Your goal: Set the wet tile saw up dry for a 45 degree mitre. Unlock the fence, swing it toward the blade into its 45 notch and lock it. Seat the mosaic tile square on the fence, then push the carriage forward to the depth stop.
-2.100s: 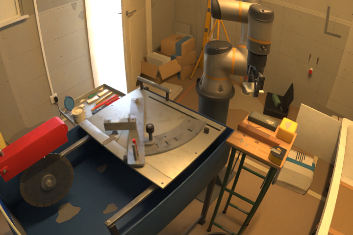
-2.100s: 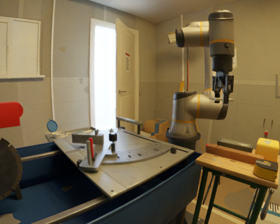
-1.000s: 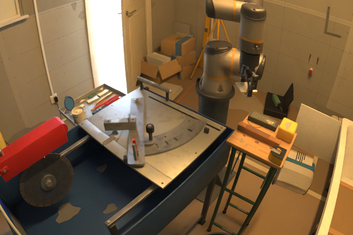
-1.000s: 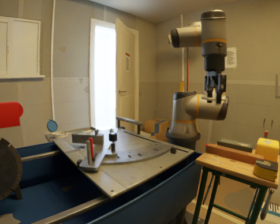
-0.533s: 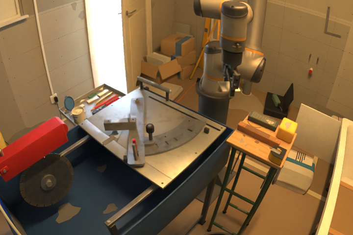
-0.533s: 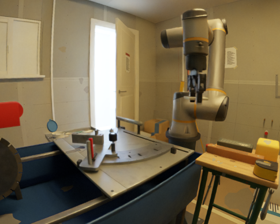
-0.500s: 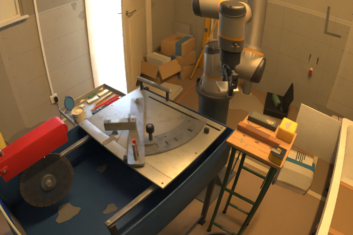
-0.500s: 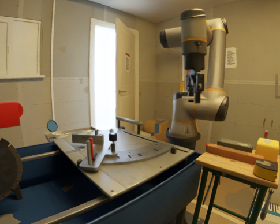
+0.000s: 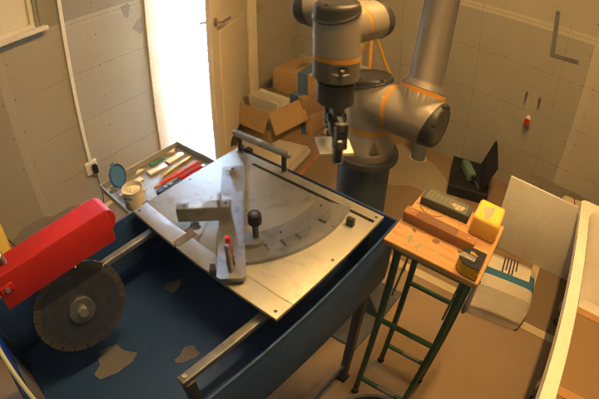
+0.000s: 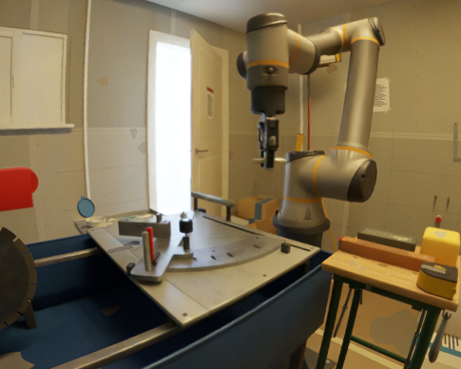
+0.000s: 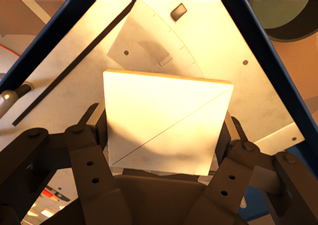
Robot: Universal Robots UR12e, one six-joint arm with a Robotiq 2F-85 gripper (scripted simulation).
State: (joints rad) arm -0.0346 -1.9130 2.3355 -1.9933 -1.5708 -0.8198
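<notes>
The mosaic tile (image 11: pixel 167 121), a pale square with a diagonal line across it, sits flat in my gripper (image 9: pixel 336 153), which is closed on its edges. I hold it high in the air above the far corner of the saw's carriage table (image 9: pixel 262 221). On the table the fence (image 9: pixel 229 221) lies across the quadrant plate, with a red lock lever (image 9: pixel 227 247) near its front end and a black knob (image 9: pixel 254 219) beside it. The blade (image 9: pixel 78 306) under its red guard (image 9: pixel 50 249) stands at the front left, over the blue tray.
The carriage push handle (image 9: pixel 261 145) rises at the table's far edge, below and left of the gripper. A depth stop block (image 9: pixel 350 221) sits near the right edge. A wooden stand (image 9: pixel 444 240) with tools is to the right. A tool tray (image 9: pixel 156 171) lies far left.
</notes>
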